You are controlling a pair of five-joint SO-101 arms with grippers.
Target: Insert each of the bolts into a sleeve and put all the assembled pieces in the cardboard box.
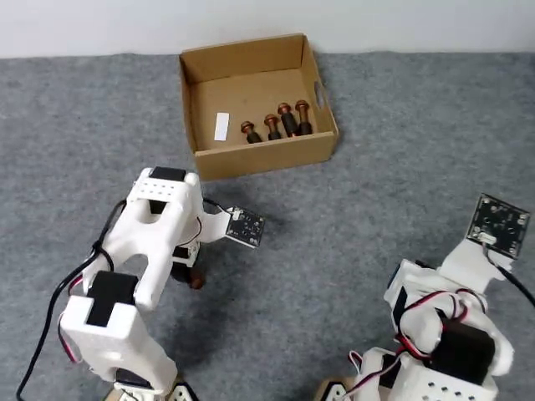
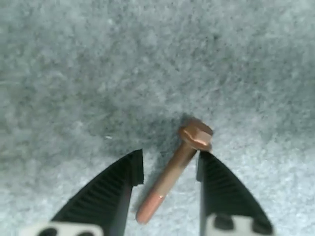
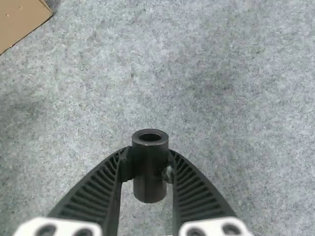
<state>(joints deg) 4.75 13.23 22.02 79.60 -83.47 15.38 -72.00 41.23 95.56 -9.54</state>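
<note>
A copper bolt [image 2: 173, 172] lies flat on the grey carpet, its hex head [image 2: 197, 133] pointing away from the wrist. My left gripper [image 2: 170, 160] is open and straddles the bolt, one finger on each side of the shaft. From above, the bolt's head [image 1: 196, 281] peeks out beside the left arm [image 1: 155, 242]. My right gripper [image 3: 147, 157] is shut on a black sleeve [image 3: 150, 167], held upright with its bore facing up, above the carpet. The cardboard box [image 1: 259, 159] stands at the back and holds several assembled pieces [image 1: 276, 125] in a row.
A white label [image 1: 221, 126] lies on the box floor. The right arm [image 1: 443, 334] sits at the front right, its wrist camera board [image 1: 498, 222] raised. A corner of the box [image 3: 19, 17] appears in the right wrist view. Grey carpet [image 1: 359, 217] lies between the arms.
</note>
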